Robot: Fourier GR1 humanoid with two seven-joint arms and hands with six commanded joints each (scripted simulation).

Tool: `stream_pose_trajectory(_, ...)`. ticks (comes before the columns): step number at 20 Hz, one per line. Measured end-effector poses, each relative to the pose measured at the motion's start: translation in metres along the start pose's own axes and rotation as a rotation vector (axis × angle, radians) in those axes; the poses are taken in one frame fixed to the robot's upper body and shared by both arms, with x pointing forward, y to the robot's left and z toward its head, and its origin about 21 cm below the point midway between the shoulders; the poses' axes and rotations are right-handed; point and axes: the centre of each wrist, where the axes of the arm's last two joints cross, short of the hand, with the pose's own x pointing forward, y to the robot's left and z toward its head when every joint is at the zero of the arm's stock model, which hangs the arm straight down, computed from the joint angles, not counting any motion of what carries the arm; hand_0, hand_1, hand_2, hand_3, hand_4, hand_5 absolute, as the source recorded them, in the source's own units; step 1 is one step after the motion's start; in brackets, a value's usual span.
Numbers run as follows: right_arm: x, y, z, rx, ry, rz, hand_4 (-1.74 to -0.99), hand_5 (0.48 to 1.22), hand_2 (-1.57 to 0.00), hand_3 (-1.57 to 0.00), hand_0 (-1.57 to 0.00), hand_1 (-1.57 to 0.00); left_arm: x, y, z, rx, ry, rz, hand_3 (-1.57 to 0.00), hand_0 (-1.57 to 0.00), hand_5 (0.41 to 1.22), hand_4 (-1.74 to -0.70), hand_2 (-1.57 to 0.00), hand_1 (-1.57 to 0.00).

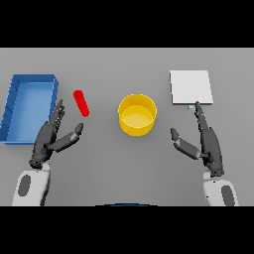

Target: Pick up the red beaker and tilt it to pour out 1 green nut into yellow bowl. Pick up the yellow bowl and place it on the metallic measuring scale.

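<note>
The red beaker [81,102] stands slightly tilted on the table, left of centre. The yellow bowl [137,115] sits at the middle, and I see nothing inside it. The metallic measuring scale [191,87] is a pale square plate at the back right. My left hand [49,140] rests open just below and left of the beaker, apart from it, fingers straight and thumb spread toward the beaker. My right hand [207,141] is open below the scale, fingertips nearly at the scale's front edge. No green nut is visible.
A blue tray [15,106] with raised walls lies at the far left, right beside my left hand's fingertips.
</note>
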Motion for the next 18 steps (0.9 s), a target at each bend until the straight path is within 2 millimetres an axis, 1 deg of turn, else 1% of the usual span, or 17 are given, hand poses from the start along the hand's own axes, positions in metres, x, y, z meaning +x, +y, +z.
stream_pose_trajectory(2, 0.002, 0.0, -0.002, -0.003, -0.011, -0.009, -1.26, 0.633, 0.0, 0.0, 0.0, 0.0, -0.004, -0.005, -0.015, -0.002, 0.025, -0.026, 0.0, 0.0, 0.629, -1.23, 0.0, 0.0)
stream_pose_trajectory(3, 0.005, -0.001, -0.006, -0.01, -0.017, -0.007, -1.267, 0.632, 0.0, 0.0, 0.0, 0.0, -0.007, -0.01, -0.017, -0.005, 0.014, -0.031, 0.0, 0.0, 0.636, -1.23, 0.0, 0.0)
stream_pose_trajectory(5, 0.0, -0.002, -0.004, 0.007, -0.01, -0.027, -1.28, 0.634, 0.0, 0.0, 0.0, 0.0, -0.009, -0.013, -0.033, 0.001, 0.027, -0.042, 0.0, 0.0, 0.65, -1.25, 0.0, 0.0)
stream_pose_trajectory(6, 0.0, -0.001, -0.002, 0.006, -0.02, -0.029, -1.281, 0.635, 0.0, 0.0, 0.0, 0.0, -0.009, -0.014, -0.04, 0.0, 0.03, -0.04, 0.0, 0.0, 0.66, -1.25, 0.0, 0.0)
stream_pose_trajectory(7, 0.0, -0.001, -0.003, 0.002, -0.018, -0.021, -1.278, 0.634, 0.0, 0.0, 0.0, 0.0, -0.009, -0.012, -0.048, 0.0, 0.02, -0.041, 0.0, 0.0, 0.668, -1.26, 0.0, 0.0)
stream_pose_trajectory(8, 0.0, 0.0, 0.0, 0.001, -0.035, -0.018, -1.274, 0.635, 0.0, 0.0, 0.0, 0.0, -0.01, -0.008, -0.053, 0.005, 0.022, -0.046, 0.0, 0.0, 0.673, -1.27, 0.0, 0.0)
stream_pose_trajectory(9, 0.001, -0.002, 0.0, -0.001, -0.031, -0.014, -1.268, 0.635, 0.0, 0.0, 0.0, 0.0, -0.01, -0.01, -0.058, 0.001, 0.013, -0.045, 0.0, 0.0, 0.677, -1.27, 0.0, 0.0)
stream_pose_trajectory(10, 0.002, -0.001, -0.001, -0.006, -0.023, -0.013, -1.267, 0.635, 0.0, 0.0, 0.0, 0.0, -0.012, -0.008, -0.061, 0.001, 0.007, -0.048, 0.0, 0.0, 0.68, -1.28, 0.0, 0.0)
stream_pose_trajectory(11, 0.001, -0.001, 0.0, -0.006, -0.007, -0.016, -1.266, 0.635, 0.0, 0.0, 0.0, 0.0, -0.011, -0.009, -0.068, -0.004, 0.014, -0.043, 0.0, 0.0, 0.682, -1.28, 0.0, 0.0)
stream_pose_trajectory(12, 0.002, 0.001, -0.005, -0.002, 0.002, -0.018, -1.269, 0.638, 0.0, 0.0, 0.0, 0.0, -0.01, -0.013, -0.072, -0.006, 0.019, -0.042, 0.0, 0.0, 0.685, -1.29, 0.0, 0.0)
stream_pose_trajectory(13, 0.0, -0.001, -0.002, -0.007, -0.01, -0.015, -1.267, 0.64, 0.0, 0.0, 0.0, 0.0, -0.014, -0.014, -0.074, -0.009, 0.021, -0.042, 0.0, 0.0, 0.688, -1.29, 0.0, 0.0)
stream_pose_trajectory(15, 0.001, -0.003, -0.002, -0.008, -0.019, -0.015, -1.272, 0.644, 0.0, 0.0, 0.0, 0.0, -0.012, -0.014, -0.082, -0.011, 0.023, -0.05, 0.0, 0.0, 0.691, -1.3, 0.0, 0.0)
stream_pose_trajectory(17, 0.004, -0.003, -0.002, -0.005, -0.025, -0.011, -1.267, 0.644, 0.0, 0.0, 0.0, 0.0, -0.01, -0.019, -0.088, -0.024, 0.013, -0.057, 0.0, 0.0, 0.686, -1.29, 0.0, 0.0)
stream_pose_trajectory(18, 0.003, -0.002, -0.003, -0.001, -0.01, -0.014, -1.269, 0.643, 0.0, 0.0, 0.0, 0.0, -0.009, -0.018, -0.09, -0.02, 0.021, -0.058, 0.0, 0.0, 0.684, -1.29, 0.0, 0.0)
